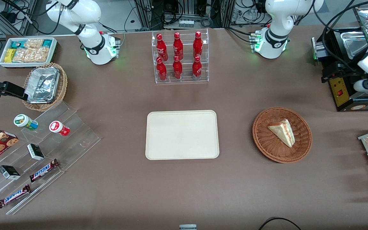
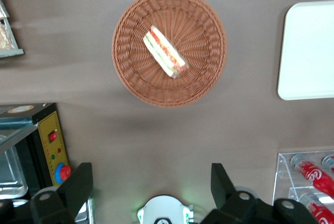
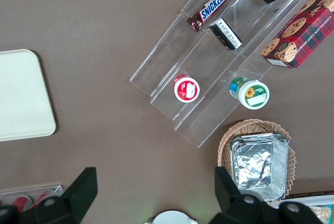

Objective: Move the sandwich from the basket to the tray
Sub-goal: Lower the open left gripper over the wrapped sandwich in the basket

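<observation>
Nearest the front camera, sandwich (image 1: 282,132) lying inside the basket (image 1: 264,140), beside the bare tray (image 1: 181,134). Farther back and high above the table, left gripper (image 2: 151,188) spread open, holding nothing, fingers (image 2: 78,187) well clear of the basket.

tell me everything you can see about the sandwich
The sandwich is a triangular wedge of pale white bread, with red and green filling showing along its cut edge. It lies alone in the reddish-brown woven basket, touching only the wicker. The hand is open, high above and well clear of it.
</observation>
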Controlling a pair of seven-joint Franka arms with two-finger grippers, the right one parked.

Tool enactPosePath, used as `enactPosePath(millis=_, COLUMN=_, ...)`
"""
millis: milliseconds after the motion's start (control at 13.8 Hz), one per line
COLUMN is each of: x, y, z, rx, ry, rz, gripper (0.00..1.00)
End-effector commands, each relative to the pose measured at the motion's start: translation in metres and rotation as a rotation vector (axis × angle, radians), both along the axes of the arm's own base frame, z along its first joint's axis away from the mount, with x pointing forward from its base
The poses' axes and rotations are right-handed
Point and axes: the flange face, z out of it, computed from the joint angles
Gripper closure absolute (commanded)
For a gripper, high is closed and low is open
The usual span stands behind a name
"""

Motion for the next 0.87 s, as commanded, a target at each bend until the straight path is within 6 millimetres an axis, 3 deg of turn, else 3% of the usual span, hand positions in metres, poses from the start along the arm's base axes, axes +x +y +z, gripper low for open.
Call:
enactPosePath(millis=0, x=-0.001, y=0.006, z=-0.001, rx=0.045, ry=0.026, rz=0.011, gripper=0.0)
enactPosePath(millis=218, x=0.009, y=0.006, z=-0.016, rx=0.083, ry=0.039, rz=0.005, gripper=0.0)
enactPosePath(millis=363, x=0.02, y=0.006, z=-0.039, rx=0.099, ry=0.051, rz=0.048, gripper=0.0)
enactPosePath(millis=798, x=0.029, y=-0.005, z=-0.149, rx=0.152, ry=-0.045, rz=0.469, gripper=0.0)
